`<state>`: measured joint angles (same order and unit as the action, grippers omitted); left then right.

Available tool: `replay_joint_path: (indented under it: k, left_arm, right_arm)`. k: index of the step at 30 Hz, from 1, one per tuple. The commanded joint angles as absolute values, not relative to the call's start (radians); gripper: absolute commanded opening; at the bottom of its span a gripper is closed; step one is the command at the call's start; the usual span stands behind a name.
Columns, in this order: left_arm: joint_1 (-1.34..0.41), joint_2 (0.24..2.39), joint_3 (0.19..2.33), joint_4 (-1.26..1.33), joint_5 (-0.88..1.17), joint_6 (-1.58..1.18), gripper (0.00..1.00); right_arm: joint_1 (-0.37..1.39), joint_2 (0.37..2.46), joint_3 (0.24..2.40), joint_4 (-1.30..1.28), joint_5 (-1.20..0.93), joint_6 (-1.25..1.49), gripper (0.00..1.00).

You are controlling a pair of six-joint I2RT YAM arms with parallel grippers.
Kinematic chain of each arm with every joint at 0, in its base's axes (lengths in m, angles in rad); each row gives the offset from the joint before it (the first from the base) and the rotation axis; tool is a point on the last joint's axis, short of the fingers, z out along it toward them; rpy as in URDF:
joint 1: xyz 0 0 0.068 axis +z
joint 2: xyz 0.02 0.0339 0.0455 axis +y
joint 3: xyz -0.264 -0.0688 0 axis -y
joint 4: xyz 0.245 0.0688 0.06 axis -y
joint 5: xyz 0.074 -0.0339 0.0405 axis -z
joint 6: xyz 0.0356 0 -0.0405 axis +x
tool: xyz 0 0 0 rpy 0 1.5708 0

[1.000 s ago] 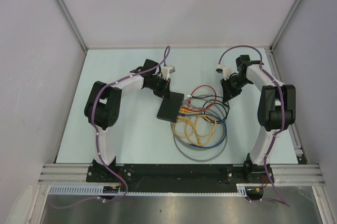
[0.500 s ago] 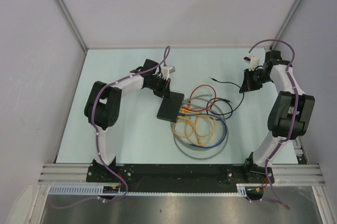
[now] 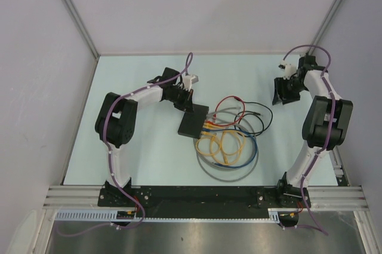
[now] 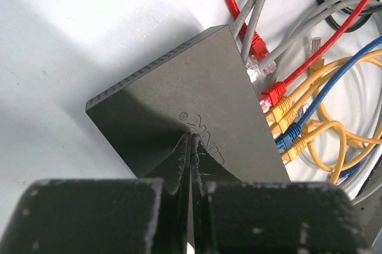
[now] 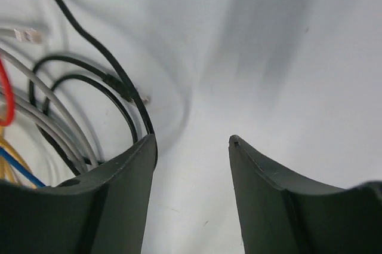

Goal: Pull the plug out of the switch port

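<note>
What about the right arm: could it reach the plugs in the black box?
Probably yes. Its open, empty fingers hang off right; only loose cables lie between them and the plugs. The left fingers sit at the other end of the box.

The top external camera looks down from above and behind the arm bases (image 3: pixel 117 193) over the whole table (image 3: pixel 137 146), each wrist camera sits close above it, left facing the switch (image 4: pixel 197 98), right facing black cable loops (image 5: pixel 127 86), all sharing the cable bundle (image 3: pixel 227 143).
</note>
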<state>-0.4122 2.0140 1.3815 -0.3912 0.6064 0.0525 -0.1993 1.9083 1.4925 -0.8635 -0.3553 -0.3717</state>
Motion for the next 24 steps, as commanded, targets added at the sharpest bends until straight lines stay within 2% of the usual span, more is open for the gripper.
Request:
replay_joint_path:
  k: [1,7,10,14,16,19,24]
  left_arm:
    - [-0.426,2.005,1.342,-0.439,0.541,0.078,0.00]
    - [-0.426,2.005,1.350,-0.446,0.523,0.075,0.01]
    - [-0.426,1.999,1.368,-0.462,0.489,0.087,0.08]
    - [-0.423,1.956,1.381,-0.483,0.488,0.133,0.10]
    - [-0.423,1.916,1.368,-0.482,0.494,0.138,0.06]
    - [-0.420,1.873,1.351,-0.488,0.537,0.140,0.06]
    - [-0.416,1.847,1.312,-0.495,0.666,0.158,0.16]
  right_arm:
    - [-0.154,1.867,1.678,-0.861,-0.451,-0.380,0.58]
    - [0.033,1.878,1.766,-0.908,-0.639,-0.437,0.58]
    - [0.121,1.922,1.782,-0.925,-0.684,-0.416,0.58]
    - [0.230,1.992,1.770,-0.920,-0.753,-0.411,0.54]
    - [0.242,2.023,1.775,-0.922,-0.785,-0.390,0.51]
    - [0.255,2.078,1.782,-0.923,-0.860,-0.380,0.48]
    - [0.268,2.141,1.796,-0.930,-0.946,-0.362,0.45]
